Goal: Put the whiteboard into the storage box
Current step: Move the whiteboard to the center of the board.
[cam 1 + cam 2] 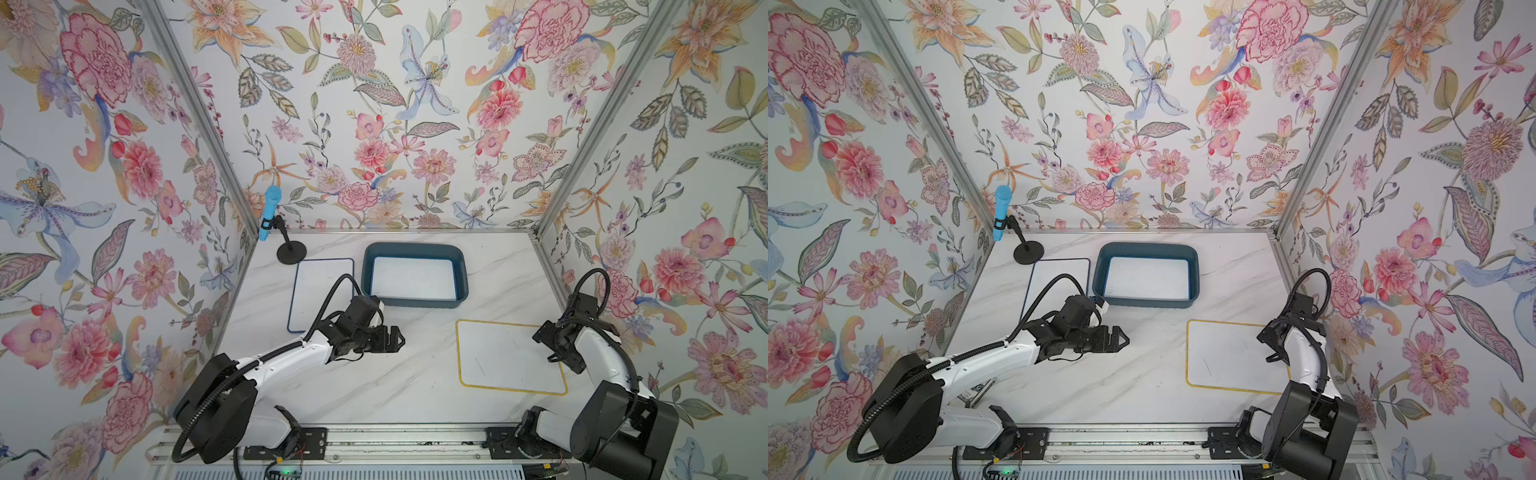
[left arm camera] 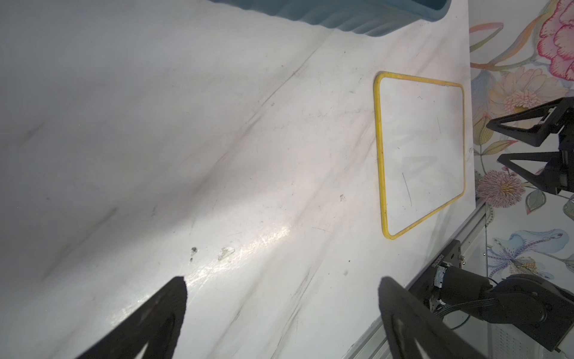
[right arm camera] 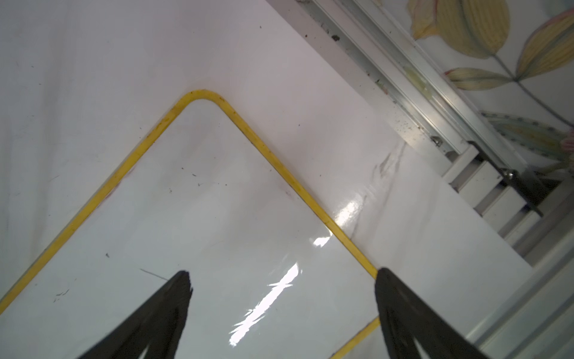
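The teal storage box (image 1: 415, 248) (image 1: 1148, 247) stands at the back middle of the marble table, with a white whiteboard (image 1: 411, 277) lying flat inside it. A blue-framed whiteboard (image 1: 316, 286) lies left of the box. A yellow-framed whiteboard (image 1: 503, 357) (image 2: 422, 149) (image 3: 186, 233) lies flat at the front right. My right gripper (image 1: 550, 353) (image 3: 283, 273) is open, low over that board's right edge, one finger over the yellow frame. My left gripper (image 1: 398, 339) (image 2: 282, 281) is open and empty over bare table between the box and the yellow-framed board.
A blue microphone (image 1: 270, 212) on a black stand (image 1: 291, 251) sits at the back left corner. An aluminium rail (image 1: 395, 440) with both arm bases runs along the front edge. Floral walls close in three sides.
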